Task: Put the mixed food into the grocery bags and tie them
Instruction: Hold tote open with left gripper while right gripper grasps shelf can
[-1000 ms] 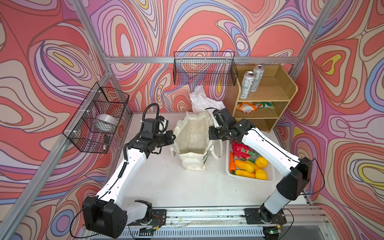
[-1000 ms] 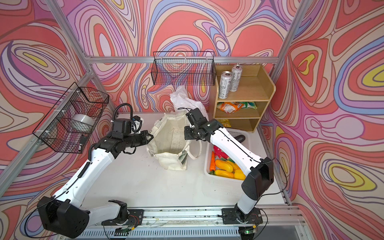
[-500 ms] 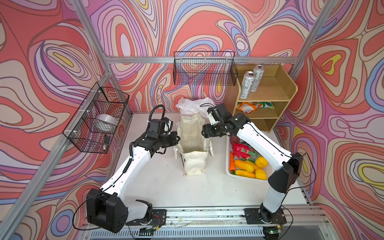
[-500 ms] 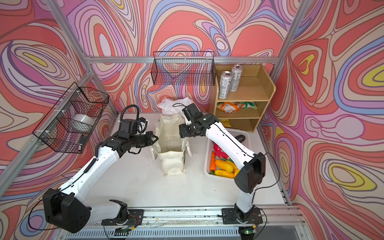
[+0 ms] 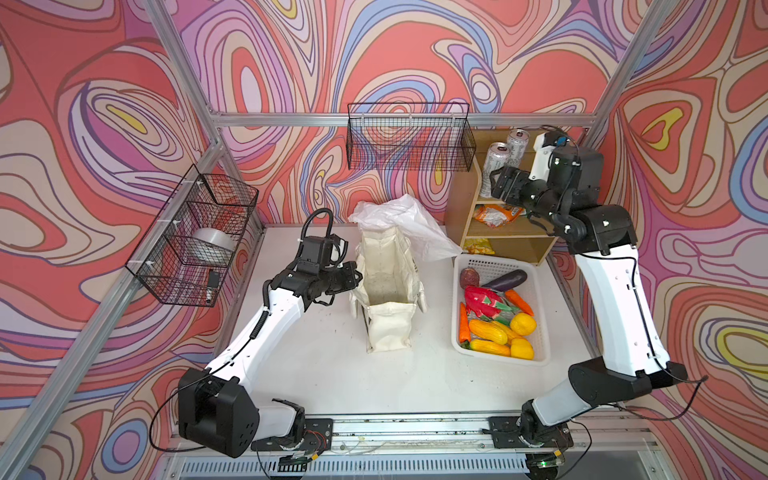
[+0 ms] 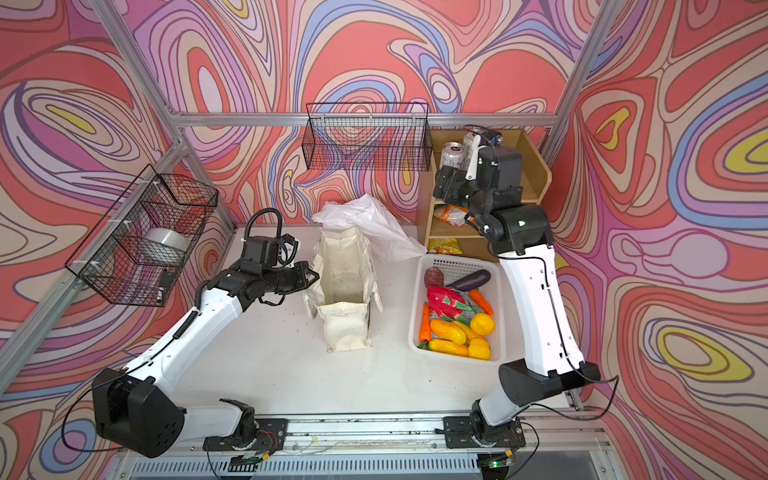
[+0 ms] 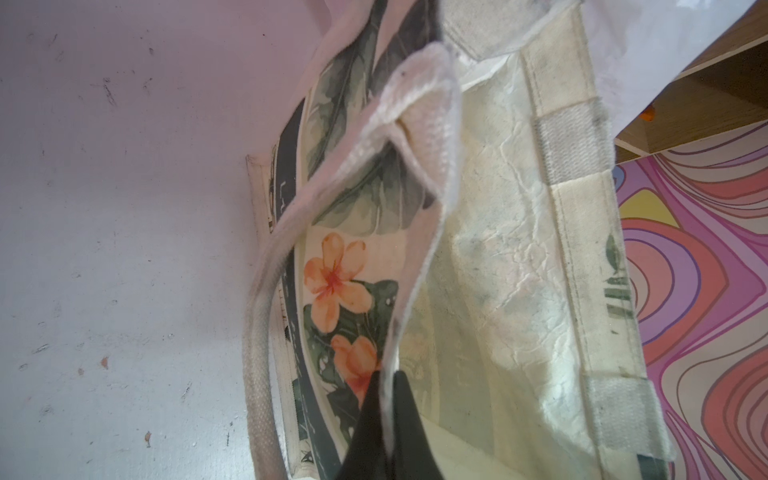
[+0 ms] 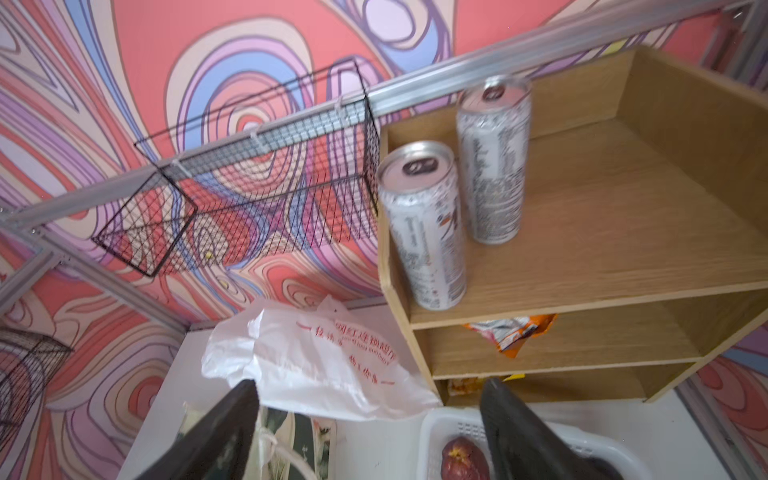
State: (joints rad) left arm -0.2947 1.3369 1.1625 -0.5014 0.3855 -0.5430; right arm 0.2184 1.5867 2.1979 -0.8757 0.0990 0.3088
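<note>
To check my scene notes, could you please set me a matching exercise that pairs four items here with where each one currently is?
Items
1. silver drink cans
2. purple eggplant
3. orange snack packet
4. canvas tote

Places
A. rim pinched in the left hand
B. in the white basket
C. top level of the wooden shelf
D. middle level of the wooden shelf

Pairs: 1-C, 2-B, 3-D, 4-A
</note>
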